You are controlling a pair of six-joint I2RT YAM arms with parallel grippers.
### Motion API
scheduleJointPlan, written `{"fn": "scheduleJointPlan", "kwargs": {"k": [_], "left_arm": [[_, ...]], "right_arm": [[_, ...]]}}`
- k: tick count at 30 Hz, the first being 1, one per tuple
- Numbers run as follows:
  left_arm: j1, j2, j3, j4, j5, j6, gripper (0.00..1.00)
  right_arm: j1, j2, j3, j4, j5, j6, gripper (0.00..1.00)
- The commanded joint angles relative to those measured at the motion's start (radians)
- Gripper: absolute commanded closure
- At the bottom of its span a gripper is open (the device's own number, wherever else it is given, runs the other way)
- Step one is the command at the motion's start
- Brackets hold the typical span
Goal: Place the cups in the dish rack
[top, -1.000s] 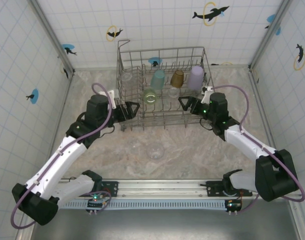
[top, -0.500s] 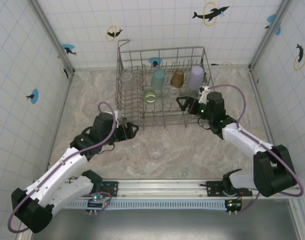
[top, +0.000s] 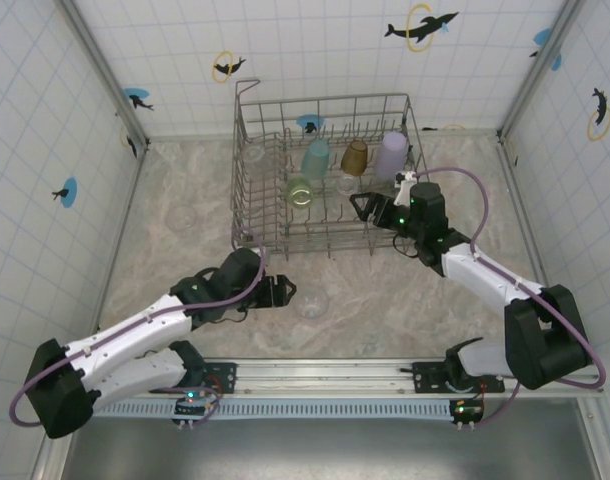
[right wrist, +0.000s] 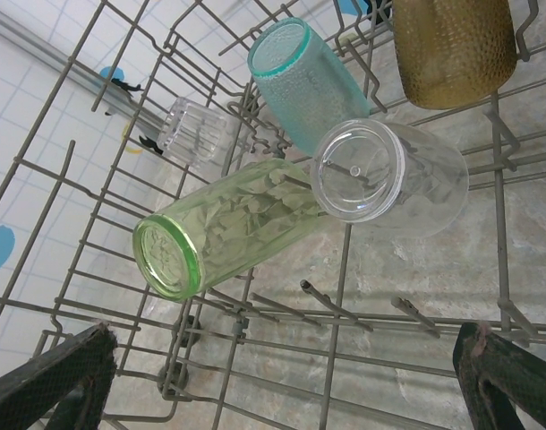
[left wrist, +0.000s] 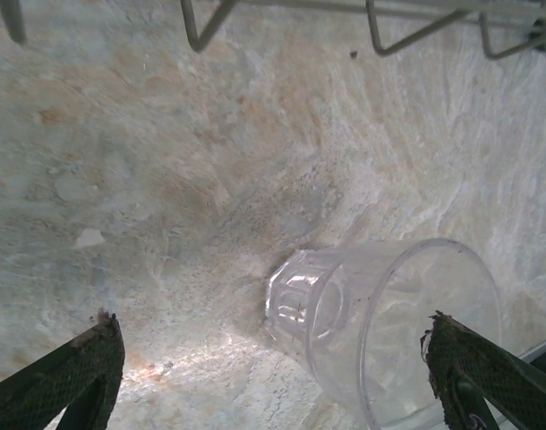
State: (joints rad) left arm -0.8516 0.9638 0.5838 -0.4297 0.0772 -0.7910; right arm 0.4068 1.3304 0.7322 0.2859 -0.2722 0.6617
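The left arm lies low over the table in front of the dish rack (top: 330, 240). The left gripper (top: 282, 292) is spread wide, and a clear cup (left wrist: 371, 313) stands upright between the fingers (left wrist: 76, 381), just short of the rack's front feet. The right arm bends in from the rack's right side. The right gripper (top: 360, 207) is spread and empty, facing over the front tines. Inside the rack lie a light green cup (right wrist: 228, 228) and a second clear cup (right wrist: 389, 175) side by side, with a teal cup (right wrist: 304, 85), an amber cup (right wrist: 452, 40) and a lavender cup (top: 392, 155) behind them.
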Motion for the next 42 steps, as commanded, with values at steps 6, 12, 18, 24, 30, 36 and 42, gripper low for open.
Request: {"fn": "scheduleJointPlan", "kwargs": {"k": [6,12,18,24,30,36,42], "left_arm": [[-0.089,0.12,0.035,0.021,-0.117,-0.052,0.15],[-0.136,0.204,0.079,0.03,-0.14,-0.06,0.19],[-0.168,0.274,0.12,0.029,-0.156,-0.071,0.31],[-0.176,0.316,0.132,0.031,-0.15,-0.079,0.46],[-0.178,0.335,0.156,0.03,-0.136,-0.083,0.74],[-0.178,0.352,0.18,0.022,-0.133,-0.094,1.0],[-0.178,0.387,0.237,0.001,-0.107,-0.084,1.0]], "right_arm": [[0.005,-0.003,0.042,-0.029,0.013,-0.019,0.0],[-0.001,-0.016,0.026,-0.03,0.019,-0.022,0.0],[-0.01,-0.04,0.008,-0.036,0.019,-0.03,0.0],[-0.032,-0.073,-0.019,-0.041,0.008,-0.034,0.0],[-0.058,-0.11,-0.053,-0.035,-0.007,-0.03,0.0],[-0.088,-0.156,-0.089,-0.033,-0.019,-0.027,0.0],[-0.121,-0.204,-0.129,-0.031,-0.027,-0.034,0.0]]}}
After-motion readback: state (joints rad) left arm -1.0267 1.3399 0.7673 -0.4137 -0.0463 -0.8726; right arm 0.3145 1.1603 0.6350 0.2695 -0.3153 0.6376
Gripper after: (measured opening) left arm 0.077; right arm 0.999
